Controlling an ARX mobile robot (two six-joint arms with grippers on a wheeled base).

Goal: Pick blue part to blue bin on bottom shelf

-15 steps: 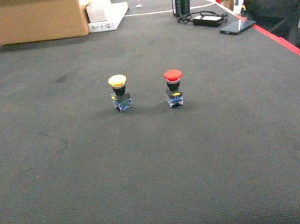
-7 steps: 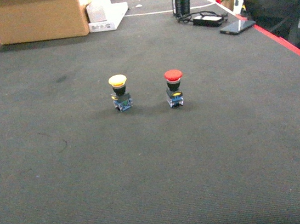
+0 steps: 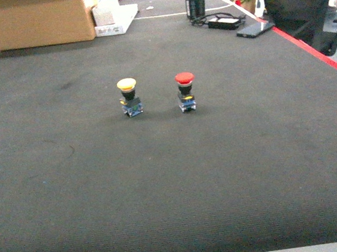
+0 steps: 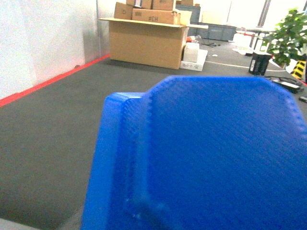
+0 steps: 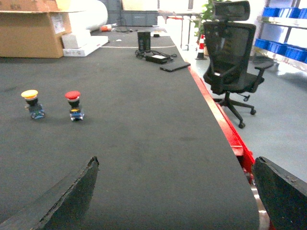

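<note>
The right gripper (image 5: 175, 191) has its jaws spread wide, the two dark fingers at the bottom corners of the right wrist view with nothing between them. The left gripper's own jaws are not visible: a ribbed blue plastic part (image 4: 206, 158) fills the left wrist view right up against the camera, so it is probably held there, but I cannot tell whether the jaws are closed on it.

Beyond the jaws lies the dark carpeted surface (image 3: 176, 181), edged with a red strip. Near its middle stand two small push-button switches side by side, apart from each other: a yellow-capped button (image 3: 129, 97) and a red-capped button (image 3: 185, 91). Further off are a brown cardboard box (image 3: 36, 19) and a black mesh office chair (image 5: 230, 52).

Blue bins on a shelf rack appear at the top right of the right wrist view. The likely risk is carrying the part blind: with the left camera blocked, it could slip or strike the rack unnoticed.
</note>
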